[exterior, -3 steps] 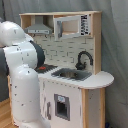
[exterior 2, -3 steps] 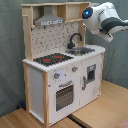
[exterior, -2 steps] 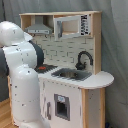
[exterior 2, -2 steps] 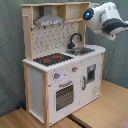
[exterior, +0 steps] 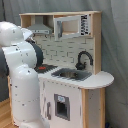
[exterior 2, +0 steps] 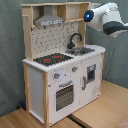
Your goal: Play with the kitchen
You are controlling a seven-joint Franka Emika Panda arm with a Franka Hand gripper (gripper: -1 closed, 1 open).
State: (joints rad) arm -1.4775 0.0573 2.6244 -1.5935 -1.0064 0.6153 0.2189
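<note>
The kitchen (exterior 2: 60,70) stands at the centre of both exterior views, on a wood floor before a grey curtain. Over the past second the arm (exterior 2: 107,17) has moved very little. In the second exterior view it was at about 2 o'clock from the hob (exterior 2: 52,58) and remains there, level with the top shelf and apart from it. In the first exterior view the arm (exterior: 20,75) fills the 9 o'clock side, hiding part of the hob as before. Nothing on the kitchen has shifted: the oven door (exterior 2: 65,95) is closed and the faucet (exterior 2: 75,39) is upright over the sink (exterior 2: 82,50). Judged from this, play has barely begun and no part is yet engaged. The claw cannot be made out in either view, so whether it is open or closed cannot be told.

No brand, label or legible writing is visible. The dark striped marks on the upper cabinet (exterior: 84,24) in the first exterior view cannot be read.
</note>
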